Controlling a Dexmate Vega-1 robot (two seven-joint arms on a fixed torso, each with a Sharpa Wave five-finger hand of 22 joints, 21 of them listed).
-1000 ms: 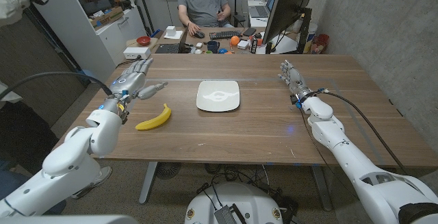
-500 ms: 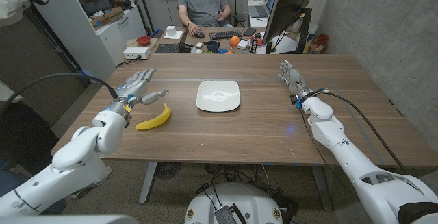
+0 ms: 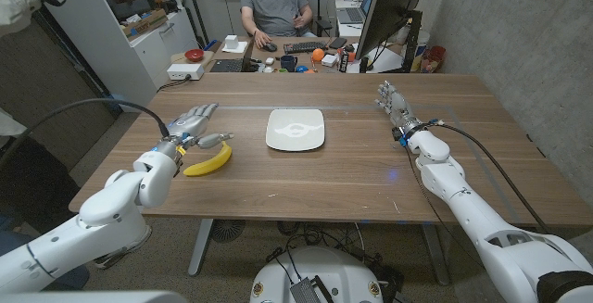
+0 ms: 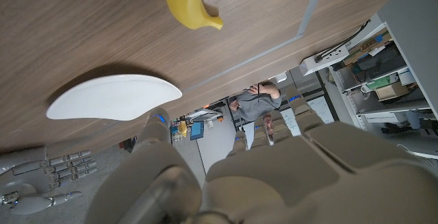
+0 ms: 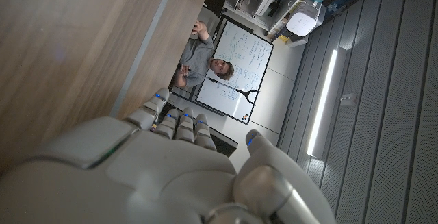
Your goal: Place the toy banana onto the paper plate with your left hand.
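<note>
Head view frames are taken up mostly by the wooden tabletop point(image 3: 352, 173), on which everything of the task is set. Behind its far edge a second desk with a large dark monitor point(image 3: 389, 11) and small clutter is seen, and a person in a grey shirt point(image 3: 273, 6) is seated there. White shelving point(image 3: 139, 16) is seen off the far left corner.

The left arm point(image 3: 102, 215) is brought in from the lower left corner and the right arm point(image 3: 473, 206) from the lower right, a black cable being carried along each.

The paper plate point(image 3: 296, 129) is laid flat near the middle of the tabletop, toward the far side, with nothing on it. In the left wrist view the same plate point(image 4: 113, 97) is seen edge-on as a white curve on the wood.

The left robot hand point(image 3: 192, 125) is held over the tabletop just behind the toy banana point(image 3: 208, 160), its fingers spread and extended with nothing between them; whether the thumb touches the fruit cannot be told. The right robot hand point(image 3: 393, 102) is held level above the tabletop near the far right side, fingers apart and nothing grasped, well apart from the plate.

The toy banana is lain on the bare wood to the left of the plate, clear of its rim, its curved yellow body angled toward the plate. In the left wrist view one end of the banana point(image 4: 186, 1) is seen on the wood.
</note>
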